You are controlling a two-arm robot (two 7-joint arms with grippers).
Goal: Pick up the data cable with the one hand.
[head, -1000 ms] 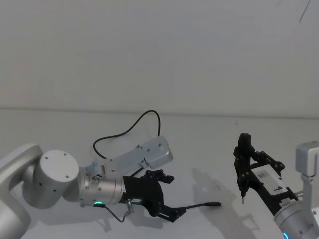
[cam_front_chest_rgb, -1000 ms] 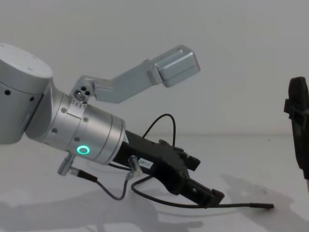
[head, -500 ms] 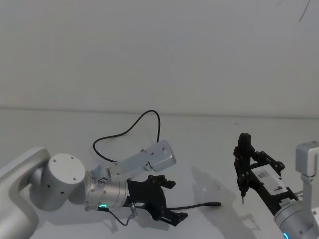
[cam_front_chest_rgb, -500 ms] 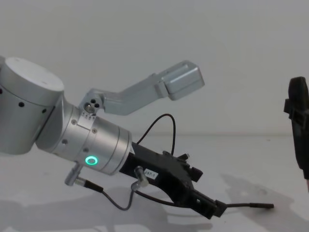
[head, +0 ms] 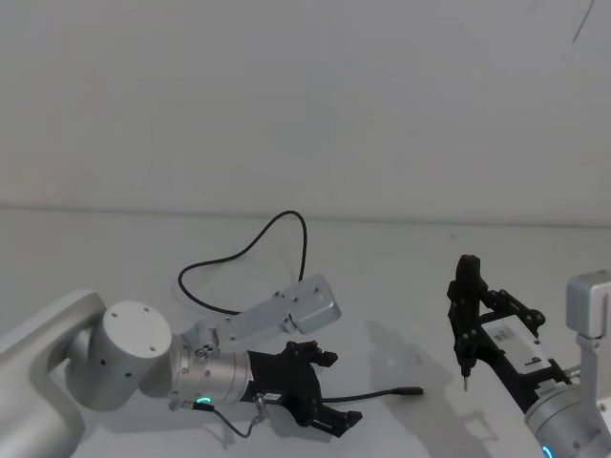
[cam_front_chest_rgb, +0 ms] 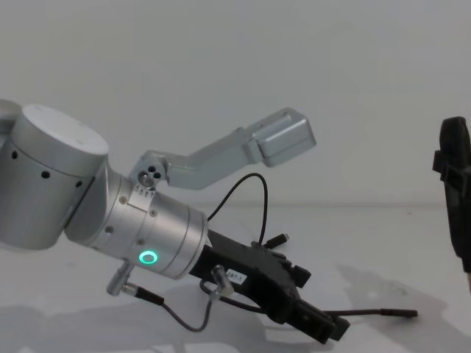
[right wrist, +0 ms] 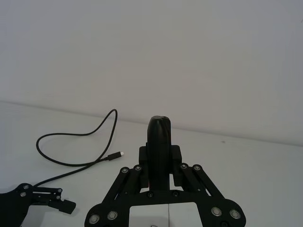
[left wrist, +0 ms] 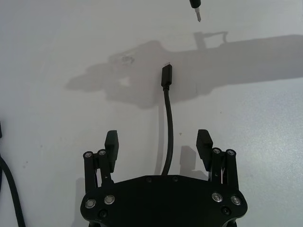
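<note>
Data cable (left wrist: 168,120) disappears under left gripper (left wrist: 158,137) (fingers spread, straddling it); right gripper (head: 464,380) parked.

Nothing legible. The left pincer (cam_front_chest_rgb: 320,305) bears a small white label (cam_front_chest_rgb: 235,276), the right pincer (head: 465,272) a white sticker (head: 514,341); the marks on both are too small to tell.

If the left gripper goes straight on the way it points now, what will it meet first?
Most likely the data cable, lying inside the open left gripper and leading ahead; the table seems close below.
</note>
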